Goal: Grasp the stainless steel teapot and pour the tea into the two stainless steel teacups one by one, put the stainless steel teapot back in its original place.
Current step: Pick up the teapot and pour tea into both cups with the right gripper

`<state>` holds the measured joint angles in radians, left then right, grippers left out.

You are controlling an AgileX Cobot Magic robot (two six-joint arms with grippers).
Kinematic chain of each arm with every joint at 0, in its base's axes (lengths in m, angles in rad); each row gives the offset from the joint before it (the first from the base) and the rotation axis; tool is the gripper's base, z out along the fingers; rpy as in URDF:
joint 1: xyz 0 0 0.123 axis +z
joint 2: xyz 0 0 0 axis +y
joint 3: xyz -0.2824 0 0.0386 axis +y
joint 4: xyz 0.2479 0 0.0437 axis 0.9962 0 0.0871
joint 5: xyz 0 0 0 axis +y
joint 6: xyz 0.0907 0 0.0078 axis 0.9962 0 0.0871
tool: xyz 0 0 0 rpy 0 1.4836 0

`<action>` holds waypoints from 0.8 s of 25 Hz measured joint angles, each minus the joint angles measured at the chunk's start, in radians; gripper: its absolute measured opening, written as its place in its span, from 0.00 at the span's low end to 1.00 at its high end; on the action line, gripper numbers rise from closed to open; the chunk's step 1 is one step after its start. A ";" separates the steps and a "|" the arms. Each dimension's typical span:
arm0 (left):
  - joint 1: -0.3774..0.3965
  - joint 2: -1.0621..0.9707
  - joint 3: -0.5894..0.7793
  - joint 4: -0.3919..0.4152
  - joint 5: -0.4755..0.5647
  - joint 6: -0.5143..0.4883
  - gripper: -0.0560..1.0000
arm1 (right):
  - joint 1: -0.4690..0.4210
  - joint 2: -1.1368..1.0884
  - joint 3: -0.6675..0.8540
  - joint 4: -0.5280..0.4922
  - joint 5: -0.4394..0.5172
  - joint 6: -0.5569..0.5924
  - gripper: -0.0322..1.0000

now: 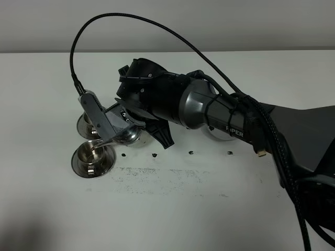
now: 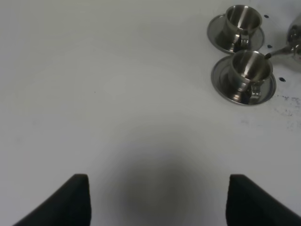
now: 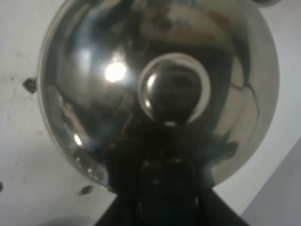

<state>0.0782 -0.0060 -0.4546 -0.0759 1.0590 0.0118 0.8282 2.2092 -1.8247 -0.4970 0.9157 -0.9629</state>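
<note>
The stainless steel teapot (image 1: pixel 129 135) hangs tilted in my right gripper (image 1: pixel 137 125), which is shut on its handle. Its thin spout (image 2: pixel 278 51) points down over the front teacup (image 1: pixel 92 155), which also shows in the left wrist view (image 2: pixel 251 67) on its saucer (image 2: pixel 221 82). The second teacup (image 2: pixel 243 20) stands just behind it, mostly hidden by my wrist in the high view (image 1: pixel 84 124). The right wrist view is filled by the pot's domed lid and knob (image 3: pixel 174 89). The coaster disc (image 1: pixel 224 136) peeks out from under my right arm. My left gripper (image 2: pixel 160 202) is open and empty, well away from the cups.
Small dark marks (image 1: pixel 191 152) and a scuffed grey patch (image 1: pixel 157 175) lie on the white table in front of the teapot. My right arm and its cable (image 1: pixel 261 130) stretch across the table from the right.
</note>
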 joint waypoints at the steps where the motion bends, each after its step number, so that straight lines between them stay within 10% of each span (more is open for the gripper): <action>1: 0.000 0.000 0.000 0.000 0.000 0.000 0.61 | 0.004 0.002 0.000 -0.006 0.000 0.000 0.21; 20: 0.000 0.000 0.000 0.000 0.000 0.000 0.61 | 0.033 0.002 0.000 -0.141 -0.029 0.013 0.21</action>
<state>0.0782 -0.0060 -0.4546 -0.0759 1.0590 0.0118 0.8611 2.2113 -1.8247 -0.6382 0.8868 -0.9499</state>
